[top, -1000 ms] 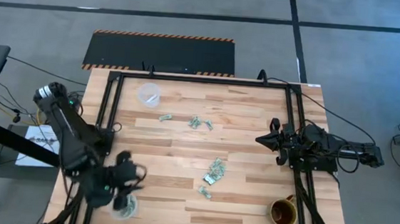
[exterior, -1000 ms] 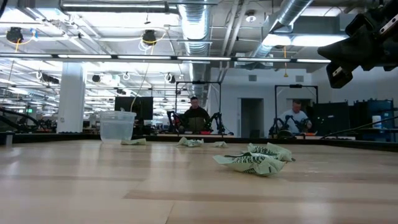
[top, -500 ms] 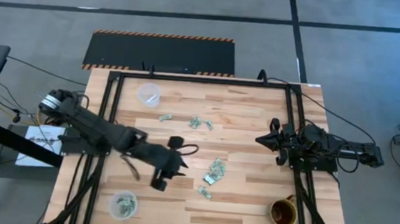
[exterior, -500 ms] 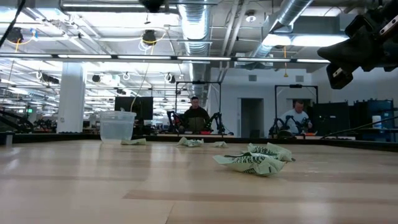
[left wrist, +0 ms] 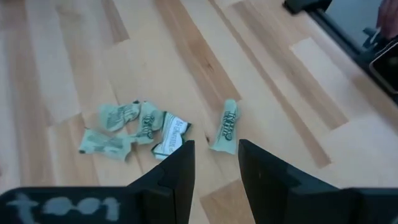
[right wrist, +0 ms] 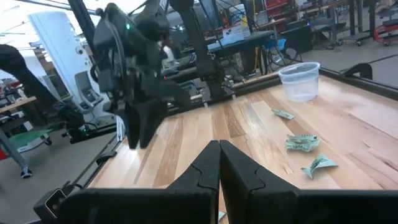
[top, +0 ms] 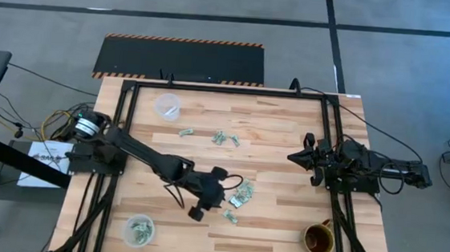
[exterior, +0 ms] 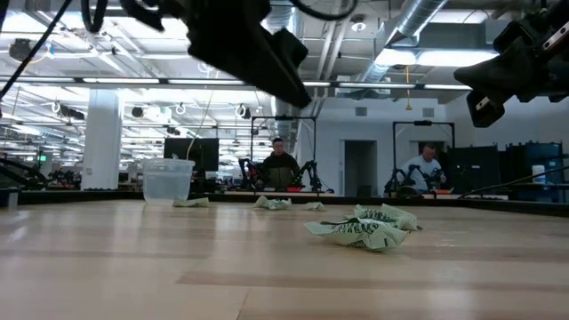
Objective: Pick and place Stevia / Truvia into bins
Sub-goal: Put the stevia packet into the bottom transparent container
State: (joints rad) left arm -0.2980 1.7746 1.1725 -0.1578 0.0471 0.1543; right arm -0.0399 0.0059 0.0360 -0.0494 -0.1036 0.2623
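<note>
Pale green and white Stevia packets lie flat on the wood: a cluster, one alone, and more farther back. My left gripper hangs open above the table, just left of the cluster, touching nothing. One clear cup at the near left holds a few packets. The other cup stands at the far left. My right gripper waits shut near the right edge.
A brown mug stands at the near right corner. Black frame rails run along the table's sides. Bare wood stretches between the packet groups and the cups. People sit at benches in the room beyond the far edge.
My left arm has swung from above the near-left cup toward the table's middle, stretching out to the right until its gripper hangs beside the packet cluster. The packets and cups have stayed where they were.
</note>
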